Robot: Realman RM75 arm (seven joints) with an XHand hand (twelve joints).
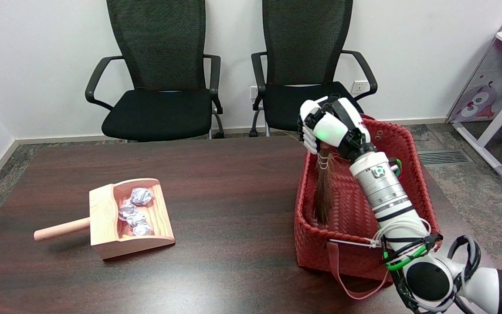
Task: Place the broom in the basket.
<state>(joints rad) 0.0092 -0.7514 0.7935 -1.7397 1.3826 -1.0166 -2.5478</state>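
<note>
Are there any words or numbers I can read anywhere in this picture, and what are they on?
No words or numbers can be read anywhere.
Round green-and-white mark on the white right arm's silver wrist: too small to read.
Pink cartoon-animal panel by the wall: a drawing, no letters to be seen.
Red woven basket, wooden dustpan, brown bristle broom: no labels showing.

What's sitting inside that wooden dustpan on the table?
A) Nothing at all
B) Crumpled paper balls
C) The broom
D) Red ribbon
B: crumpled paper balls lie in the wooden dustpan, while the right hand holds the broom over the red basket.
</note>
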